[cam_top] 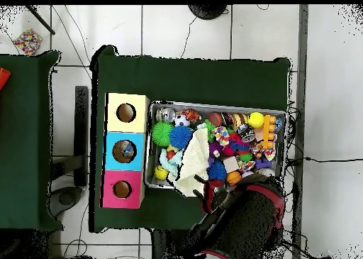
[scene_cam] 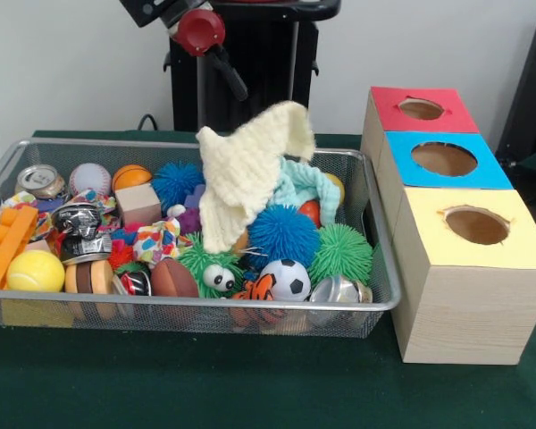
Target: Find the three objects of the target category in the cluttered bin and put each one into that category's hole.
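The arm hangs over the bin (scene_cam: 250, 309) with a yellow knit cloth (scene_cam: 250, 170) raised up out of the toys. The gripper (scene_cam: 235, 82) sits just above the cloth, and it is spread open.

The cloth could slip and drop back, hiding the balls under it. Its low end touches the fuzzy blue ball (scene_cam: 281, 234), so it might drag that ball over the rim. It is floppy and wide, so it may catch on the wire too.

The hole (scene_cam: 421, 108) is in the red box, at 12 o'clock in the row of three, at 2 o'clock from the bin.

The worktop (scene_cam: 205, 384) is dark green and soft-looking. The wall behind is white. The floor (cam_top: 184, 32) has pale tiles and loose cables.
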